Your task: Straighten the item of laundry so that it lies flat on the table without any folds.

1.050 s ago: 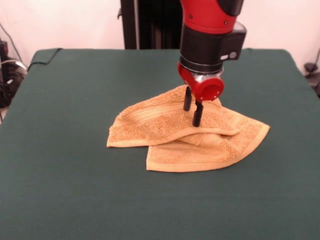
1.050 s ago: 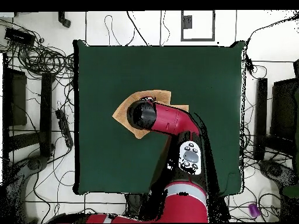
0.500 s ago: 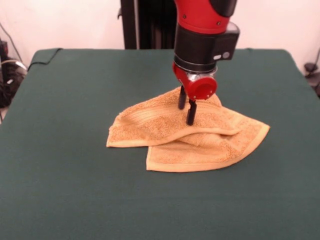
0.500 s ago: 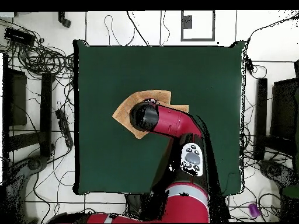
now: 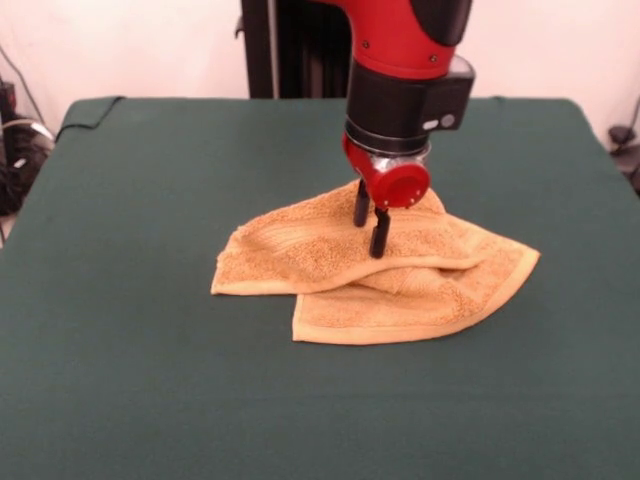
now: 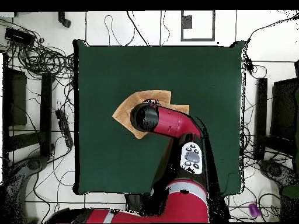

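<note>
The item of laundry, an orange-tan towel, lies near the middle of the table, folded over itself. An upper layer drapes to the left across a lower layer, whose corner points right. My gripper hangs over the towel's upper fold with its two black fingers apart. Their tips are at the cloth's surface and nothing is clamped between them. In the overhead view the red arm covers the gripper and much of the towel, leaving only its edges showing on the green table.
Green cloth surrounds the towel on all sides. A black column stands behind the table's far edge. Cables and dark equipment ring the table on the floor.
The gripper has shifted slightly left over the towel in the front view, staying at about the same height. The towel's shape has hardly changed.
</note>
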